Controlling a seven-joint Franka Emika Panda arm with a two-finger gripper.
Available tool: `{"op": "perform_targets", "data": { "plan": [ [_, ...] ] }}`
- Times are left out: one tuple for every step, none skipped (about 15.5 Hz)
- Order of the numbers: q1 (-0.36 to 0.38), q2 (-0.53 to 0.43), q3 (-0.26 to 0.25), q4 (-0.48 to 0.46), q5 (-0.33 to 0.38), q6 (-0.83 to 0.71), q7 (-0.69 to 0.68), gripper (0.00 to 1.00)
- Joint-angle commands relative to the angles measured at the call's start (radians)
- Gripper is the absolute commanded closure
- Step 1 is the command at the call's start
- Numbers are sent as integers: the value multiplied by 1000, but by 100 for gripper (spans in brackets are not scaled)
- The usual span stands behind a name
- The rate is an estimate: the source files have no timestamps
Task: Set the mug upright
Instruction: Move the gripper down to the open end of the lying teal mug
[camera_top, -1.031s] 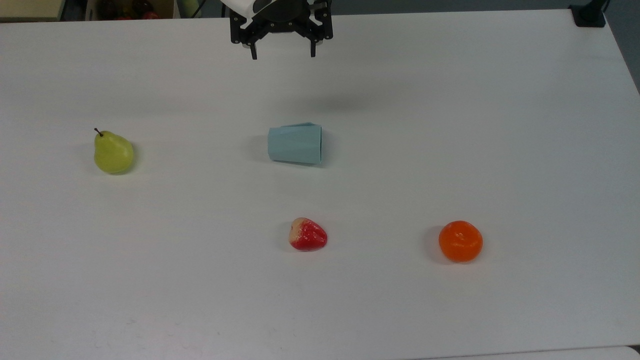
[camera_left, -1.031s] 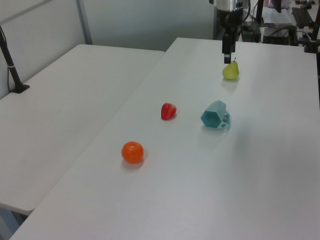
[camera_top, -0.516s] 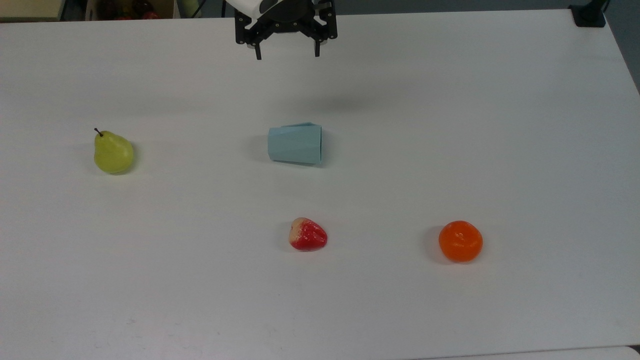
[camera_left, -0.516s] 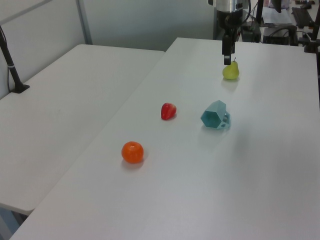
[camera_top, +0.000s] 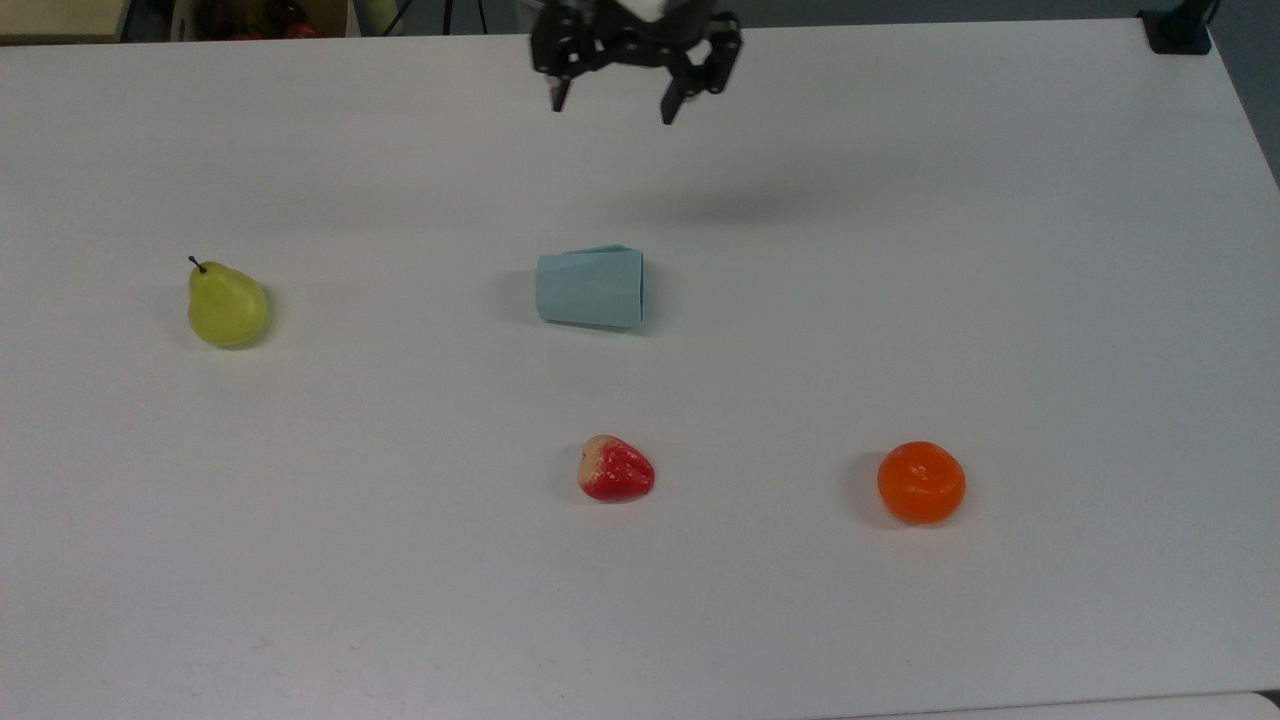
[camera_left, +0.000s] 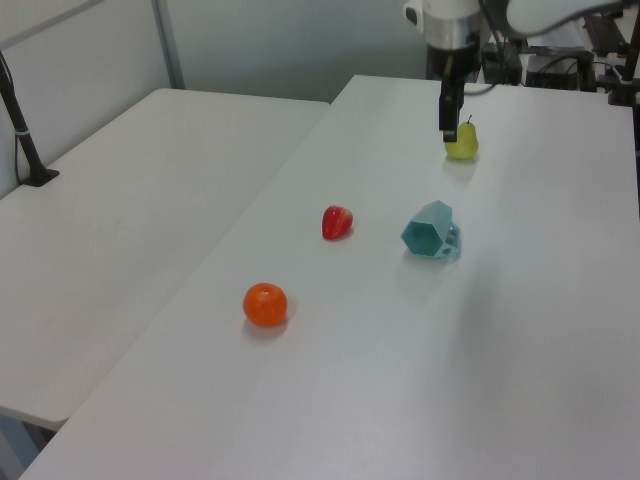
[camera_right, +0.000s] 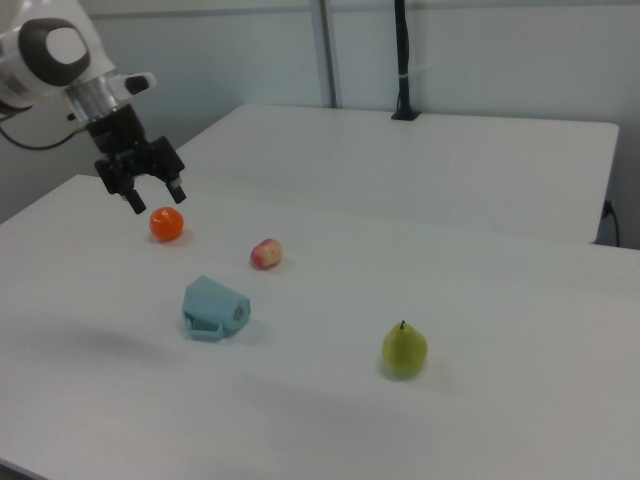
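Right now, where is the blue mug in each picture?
Top view: the mug lies on its side mid-table, above the strawberry.
Left view: mug right of the strawberry.
Right view: mug below-left of the strawberry.
Shared landmark: the strawberry.

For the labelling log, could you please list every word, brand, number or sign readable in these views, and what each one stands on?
None: no readable text on the mug, pear, strawberry, orange, table or gripper.
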Motion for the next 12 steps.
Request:
{"op": "perform_targets", "data": {
  "plan": [
    [102, 53, -9, -12, -157, -37, 167, 0],
    [120, 72, -9, -12, -194, -43, 210, 0],
    [139, 92, -9, -12, -223, -43, 245, 0],
    [154, 119, -9, -10, -255, -43, 278, 0],
    [172, 148, -9, -10, -294, -43, 316, 0],
    [183, 177, -9, -10, -332, -43, 360, 0],
    [189, 207, -9, -10, -361, -41, 409, 0],
    [197, 234, -9, -10, -381, -38, 459, 0],
    [200, 262, -9, -10, -403, -35, 503, 0],
    [200, 286, -8, -10, -423, -34, 543, 0],
    [199, 303, -8, -10, -435, -29, 581, 0],
    [193, 314, -9, -10, -441, -28, 611, 0]
  ]
}}
